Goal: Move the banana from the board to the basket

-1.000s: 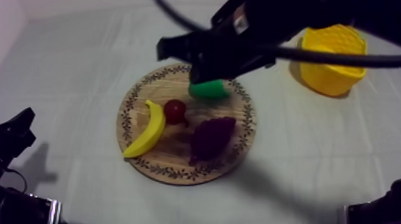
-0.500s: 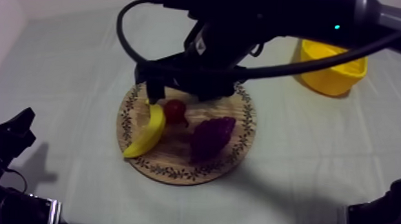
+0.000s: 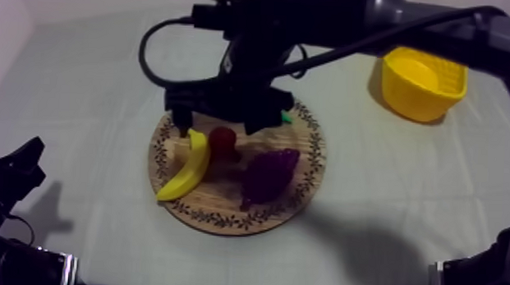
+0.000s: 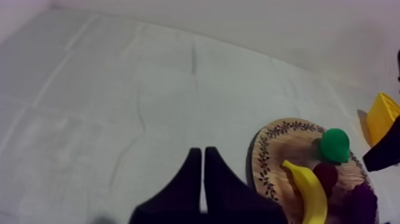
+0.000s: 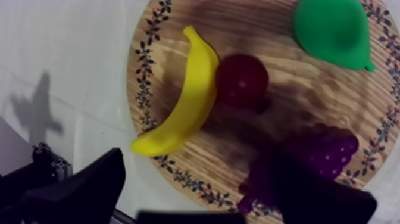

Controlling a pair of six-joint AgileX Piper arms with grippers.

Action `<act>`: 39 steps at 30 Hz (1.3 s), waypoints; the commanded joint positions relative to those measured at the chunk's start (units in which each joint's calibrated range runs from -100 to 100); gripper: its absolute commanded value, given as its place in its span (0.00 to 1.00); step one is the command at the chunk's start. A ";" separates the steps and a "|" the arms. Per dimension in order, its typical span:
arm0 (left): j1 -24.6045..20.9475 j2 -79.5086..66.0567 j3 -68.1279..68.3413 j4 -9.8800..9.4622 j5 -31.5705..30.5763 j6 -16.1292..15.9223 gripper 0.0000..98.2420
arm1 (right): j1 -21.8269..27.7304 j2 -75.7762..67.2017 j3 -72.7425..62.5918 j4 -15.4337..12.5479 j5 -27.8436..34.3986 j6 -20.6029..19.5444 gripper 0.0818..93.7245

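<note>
top view looks down on a soft grey-white cloth (image 3: 88,87) with long folds in it. a round wooden board (image 3: 222,210) lies flat near the middle. you can see the lines of the wood on it, and a ring of tiny dark leaves runs round its rim.

the banana (image 3: 187,167) lies on the board at the 9 o'clock side. it is yellow, smooth and bent like a smile. one tip points to 11 o'clock and the other to 7 o'clock. a small red fruit (image 3: 222,140), round like a ball, sits right up against the banana's upper end. a bunch of grapes (image 3: 269,176), purple and bumpy, lies at 4 o'clock on the board. a pear (image 5: 333,33), green and smooth with a little pointy end, lies at 1 o'clock.

the yellow basket (image 3: 424,102) stands at 2 o'clock from the board, well apart from it.

the right gripper (image 3: 223,118) hangs over the board's 11 o'clock part, above the banana's upper end and the red fruit. its two black fingers are spread wide, with nothing held between them. i cannot tell if it touches the banana.

the left gripper (image 4: 202,179) sits low at 8 o'clock from the board, well apart. its fingers are pressed together in a thin wedge and hold nothing.
</note>
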 commanded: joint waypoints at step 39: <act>0.01 0.00 -0.03 -0.01 0.00 0.01 0.00 | 0.35 24.78 -21.78 -5.57 12.55 3.65 0.59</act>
